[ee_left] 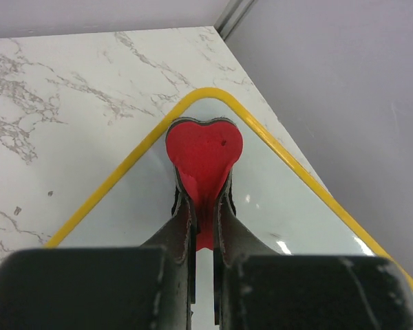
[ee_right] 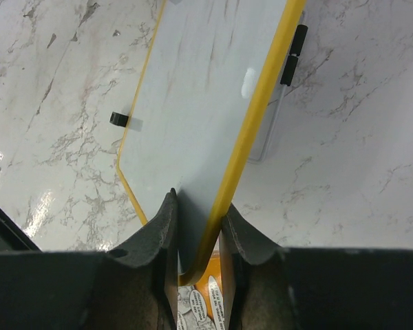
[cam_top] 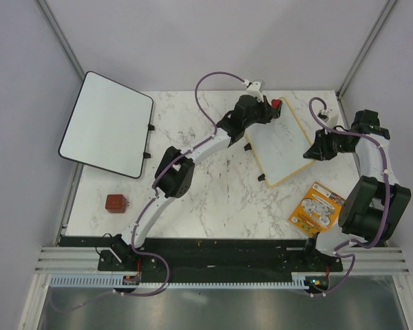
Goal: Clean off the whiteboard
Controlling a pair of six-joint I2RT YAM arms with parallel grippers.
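The whiteboard (cam_top: 281,146), with a yellow frame, lies tilted at the back right of the table. My left gripper (cam_top: 270,108) is shut on a red heart-shaped eraser (cam_top: 276,105), which rests on the board's far corner. In the left wrist view the eraser (ee_left: 204,146) sits between my gripper's (ee_left: 204,201) jaws, on the whiteboard (ee_left: 296,206). My right gripper (cam_top: 310,152) is shut on the board's right edge. In the right wrist view my gripper (ee_right: 198,210) clamps the whiteboard (ee_right: 199,103) near a corner. Faint dark streaks show on the board.
A larger black-framed white board (cam_top: 107,124) lies at the back left. A red-brown block (cam_top: 116,203) sits at the front left. An orange printed leaflet (cam_top: 316,208) lies at the front right, also under my right gripper (ee_right: 208,302). Black clips (ee_right: 294,51) stick out from the whiteboard.
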